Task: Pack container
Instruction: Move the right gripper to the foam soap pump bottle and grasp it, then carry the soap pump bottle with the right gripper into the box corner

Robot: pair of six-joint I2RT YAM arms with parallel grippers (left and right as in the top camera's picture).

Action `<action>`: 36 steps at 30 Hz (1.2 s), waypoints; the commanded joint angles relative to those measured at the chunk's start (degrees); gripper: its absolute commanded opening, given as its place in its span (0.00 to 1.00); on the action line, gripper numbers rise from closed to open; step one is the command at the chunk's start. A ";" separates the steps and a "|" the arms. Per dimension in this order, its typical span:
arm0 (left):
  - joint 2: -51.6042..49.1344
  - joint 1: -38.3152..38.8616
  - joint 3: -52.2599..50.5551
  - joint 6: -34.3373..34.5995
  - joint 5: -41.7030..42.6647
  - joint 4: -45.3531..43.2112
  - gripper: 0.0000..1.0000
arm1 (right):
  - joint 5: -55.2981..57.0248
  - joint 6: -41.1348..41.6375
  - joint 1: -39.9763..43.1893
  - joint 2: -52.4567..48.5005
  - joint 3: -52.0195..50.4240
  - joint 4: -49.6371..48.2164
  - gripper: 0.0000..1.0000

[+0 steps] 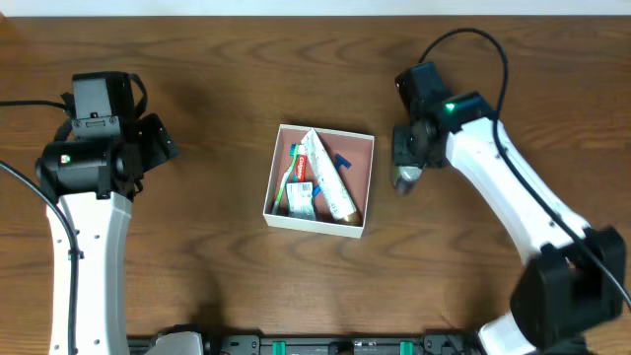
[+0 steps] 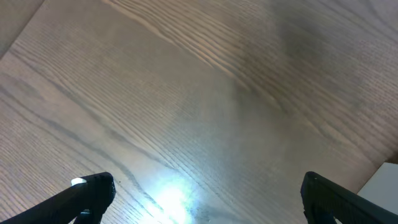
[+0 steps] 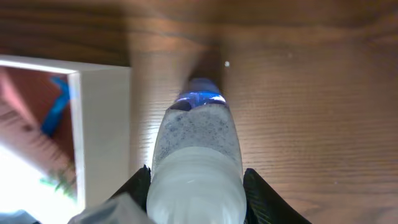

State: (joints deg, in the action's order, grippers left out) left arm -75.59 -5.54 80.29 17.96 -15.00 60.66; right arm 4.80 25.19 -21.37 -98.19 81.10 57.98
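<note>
Bottle, rounded, translucent, speckled grey

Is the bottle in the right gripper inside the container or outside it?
Outside: the right gripper holds the bottle over the table, beside the container's white wall.

The left hand hangs wide open, while the right hand is clamped on a bottle.

Dark brown wood-grain table, pale strip along its far edge, bright glare on the wood
</note>
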 commanded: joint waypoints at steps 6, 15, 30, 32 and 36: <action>-0.17 -0.28 0.20 -0.52 -0.52 0.17 0.98 | 2.16 -2.36 -6.10 15.50 1.33 -2.34 0.26; -0.17 -0.28 0.20 -0.52 -0.52 0.17 0.98 | 1.81 -2.56 -13.05 15.15 1.33 -6.08 0.27; -0.17 -0.28 0.20 -0.52 -0.52 0.17 0.98 | 2.58 -2.49 -13.79 2.27 1.33 -12.07 0.27; -0.17 -0.28 0.20 -0.52 -0.52 0.17 0.98 | 2.75 -2.49 -13.79 1.18 1.33 -11.69 0.28; -0.17 -0.28 0.20 -0.52 -0.52 0.17 0.98 | 4.13 -2.51 -13.79 -0.70 1.33 -11.85 0.36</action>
State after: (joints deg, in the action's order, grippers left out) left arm -75.59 -5.54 80.29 17.96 -15.00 60.69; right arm 6.46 23.40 -34.92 -98.39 81.23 46.68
